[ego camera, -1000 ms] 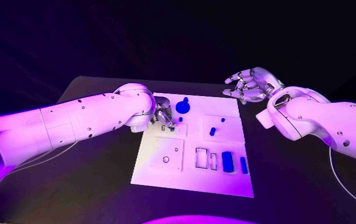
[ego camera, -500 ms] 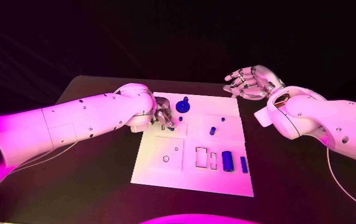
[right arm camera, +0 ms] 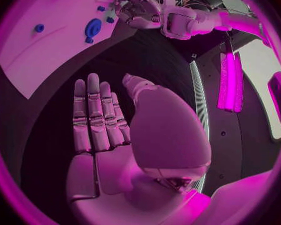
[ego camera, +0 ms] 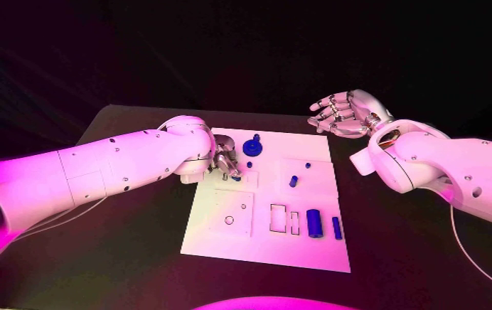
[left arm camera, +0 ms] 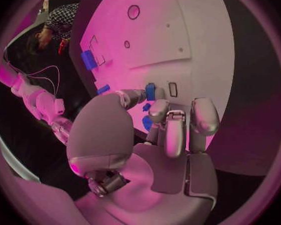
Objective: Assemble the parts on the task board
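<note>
1. My left hand (ego camera: pixel 224 159) is down over the far-left part of the task board (ego camera: pixel 269 249), fingers (left arm camera: pixel 167 130) bunched close with the tips right at a small blue part (left arm camera: pixel 150 91). From the left wrist view that part sits just beside a little rectangular slot (left arm camera: pixel 173 89). I honestly can't tell whether I've got it pinched or I'm just touching it.
2. My right hand (ego camera: pixel 347 113) hangs above the table (ego camera: pixel 134 253) off the far-right corner of the board, fingers spread and holding nothing (basically on standby).
3. Other parts on the board: a round blue piece (ego camera: pixel 252 146) near the far edge, a small blue peg (ego camera: pixel 293 180) in the middle-right panel, and two blue bars (ego camera: pixel 313 222) lying side by side toward the near-right.
4. My read of the step: seat the small part into that slot by my fingertips.
5. How I'd do it well:
   - line the part's long side up with the slot before pressing
   - keep it upright, since a tilt will probably jam it on the slot's edge
   - push straight down with light pressure and only let go once it feels seated
   - keep the other fingers off the neighbouring peg (ego camera: pixel 249 164)
6. Right hand should stay out until it's needed.
</note>
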Motion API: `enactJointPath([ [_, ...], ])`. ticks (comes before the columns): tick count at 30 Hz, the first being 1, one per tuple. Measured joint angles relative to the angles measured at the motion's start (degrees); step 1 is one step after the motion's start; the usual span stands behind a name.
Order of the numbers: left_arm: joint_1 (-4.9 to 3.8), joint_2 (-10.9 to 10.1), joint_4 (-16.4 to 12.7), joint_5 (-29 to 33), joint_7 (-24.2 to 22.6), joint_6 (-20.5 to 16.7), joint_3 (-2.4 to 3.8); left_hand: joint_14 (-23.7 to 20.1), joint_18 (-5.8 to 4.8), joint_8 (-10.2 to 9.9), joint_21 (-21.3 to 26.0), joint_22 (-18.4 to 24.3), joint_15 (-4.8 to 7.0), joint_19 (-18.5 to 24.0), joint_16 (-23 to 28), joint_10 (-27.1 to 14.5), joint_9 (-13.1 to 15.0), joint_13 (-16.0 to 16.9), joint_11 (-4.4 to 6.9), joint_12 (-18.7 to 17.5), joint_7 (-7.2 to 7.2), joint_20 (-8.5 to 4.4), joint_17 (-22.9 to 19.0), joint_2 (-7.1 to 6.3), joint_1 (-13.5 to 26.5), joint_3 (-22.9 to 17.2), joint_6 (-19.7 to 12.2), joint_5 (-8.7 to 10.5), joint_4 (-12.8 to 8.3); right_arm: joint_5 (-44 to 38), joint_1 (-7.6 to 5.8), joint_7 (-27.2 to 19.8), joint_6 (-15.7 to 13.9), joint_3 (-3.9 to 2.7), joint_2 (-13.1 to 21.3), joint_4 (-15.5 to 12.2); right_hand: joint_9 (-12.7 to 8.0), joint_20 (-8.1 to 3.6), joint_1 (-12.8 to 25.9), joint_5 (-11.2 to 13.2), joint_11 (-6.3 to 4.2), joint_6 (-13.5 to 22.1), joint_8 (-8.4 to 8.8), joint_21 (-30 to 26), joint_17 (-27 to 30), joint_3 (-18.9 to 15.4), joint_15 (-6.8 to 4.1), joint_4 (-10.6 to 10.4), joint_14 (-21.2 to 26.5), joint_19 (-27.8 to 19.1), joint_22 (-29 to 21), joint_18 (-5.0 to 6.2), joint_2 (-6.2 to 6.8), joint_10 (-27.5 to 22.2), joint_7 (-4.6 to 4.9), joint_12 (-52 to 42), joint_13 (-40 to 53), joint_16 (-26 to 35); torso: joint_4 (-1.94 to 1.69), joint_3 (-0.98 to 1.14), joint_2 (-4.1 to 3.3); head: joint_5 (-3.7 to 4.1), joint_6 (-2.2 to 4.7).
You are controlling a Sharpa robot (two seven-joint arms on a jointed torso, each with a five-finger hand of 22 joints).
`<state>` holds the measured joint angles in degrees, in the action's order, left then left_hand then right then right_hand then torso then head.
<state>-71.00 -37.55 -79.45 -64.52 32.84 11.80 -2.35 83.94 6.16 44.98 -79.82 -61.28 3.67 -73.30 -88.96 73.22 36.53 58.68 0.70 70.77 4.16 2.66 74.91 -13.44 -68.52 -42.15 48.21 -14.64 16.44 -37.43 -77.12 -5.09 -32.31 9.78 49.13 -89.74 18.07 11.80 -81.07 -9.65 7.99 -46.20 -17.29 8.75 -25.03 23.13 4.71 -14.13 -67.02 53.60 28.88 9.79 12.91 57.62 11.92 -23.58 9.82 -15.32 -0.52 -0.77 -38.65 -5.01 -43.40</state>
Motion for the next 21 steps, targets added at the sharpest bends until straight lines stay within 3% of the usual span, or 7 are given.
enactJointPath([
  [5,-0.02,0.0,0.0,-0.2,0.0,0.2,-0.02,0.0,0.00,-0.1,0.0,0.0,0.00,0.0,0.0,0.0,0.3,-0.1,0.00,0.0,-0.07,0.00,0.0,0.03,0.0,0.0,0.1,0.00,0.0,0.3,0.08,-0.2,0.0,0.00,0.0,0.0,0.0,0.01,0.0,0.0,0.00,0.0,0.00,-0.3,0.1,0.1,0.00,0.1,0.0,0.0,-0.5,0.00,0.00,0.0,0.00,0.1,-0.3,0.2,-0.01,0.00,0.00,-0.02,-0.01],
  [6,-0.02,0.0,-0.1,-0.3,0.0,0.3,-0.04,0.0,0.00,-0.2,0.0,0.0,0.00,0.0,0.0,0.0,2.0,-0.1,0.00,0.0,-0.07,0.00,0.0,0.03,0.0,0.0,0.1,0.00,0.0,0.4,0.08,-0.2,0.0,0.00,0.0,0.0,0.0,0.01,0.0,0.0,0.00,0.0,0.00,-0.7,0.1,0.1,0.00,0.1,0.0,0.0,-0.7,0.00,0.00,0.0,-0.03,0.2,-0.5,0.2,-0.02,0.00,0.00,-0.02,-0.01],
  [12,-0.02,0.0,-0.1,-0.4,0.0,0.5,-0.06,0.0,0.01,0.3,-0.3,-0.4,0.00,-0.2,-0.2,0.8,2.0,0.8,0.22,0.5,-0.08,-0.21,0.0,0.50,0.4,-0.2,0.1,0.00,0.2,0.6,0.13,-0.2,0.0,0.01,-0.1,0.0,-0.1,0.00,0.3,0.0,0.00,0.2,0.00,-1.2,0.2,0.2,0.21,0.2,-0.2,0.0,-1.3,0.00,0.26,0.0,-0.19,0.2,-0.9,0.8,-0.05,-0.02,-0.01,-0.04,-0.08],
  [17,0.00,0.1,-0.1,-0.4,0.0,0.5,-0.09,0.0,0.01,0.4,-0.3,-0.9,0.01,-0.6,-0.2,1.3,5.7,1.2,0.33,0.8,-0.07,-0.21,0.0,0.77,1.3,-0.2,0.5,0.01,0.2,0.7,0.14,-0.2,0.0,0.01,-0.1,0.0,-0.1,0.00,0.3,0.0,0.00,0.2,0.00,-1.8,0.3,0.4,0.21,0.4,-0.2,0.0,-2.1,-0.01,0.28,0.0,-0.19,0.2,-1.3,1.1,-0.04,-0.02,-0.03,-0.01,-0.19],
  [21,0.01,0.2,0.0,-0.3,0.0,0.5,-0.11,0.2,0.01,0.4,-0.5,-1.1,0.24,-0.8,-0.2,1.7,6.5,1.4,0.63,0.8,-0.29,-0.41,0.0,0.84,2.0,-0.2,0.7,0.32,0.2,0.7,0.15,-0.2,0.0,0.01,-0.1,0.1,-0.2,0.00,0.6,0.0,0.21,0.5,0.00,-1.9,0.3,0.4,0.42,0.4,0.0,0.0,-2.3,-0.01,-0.02,-0.2,-0.16,0.4,-1.4,1.2,-0.01,-0.01,-0.03,0.02,-0.24],
])
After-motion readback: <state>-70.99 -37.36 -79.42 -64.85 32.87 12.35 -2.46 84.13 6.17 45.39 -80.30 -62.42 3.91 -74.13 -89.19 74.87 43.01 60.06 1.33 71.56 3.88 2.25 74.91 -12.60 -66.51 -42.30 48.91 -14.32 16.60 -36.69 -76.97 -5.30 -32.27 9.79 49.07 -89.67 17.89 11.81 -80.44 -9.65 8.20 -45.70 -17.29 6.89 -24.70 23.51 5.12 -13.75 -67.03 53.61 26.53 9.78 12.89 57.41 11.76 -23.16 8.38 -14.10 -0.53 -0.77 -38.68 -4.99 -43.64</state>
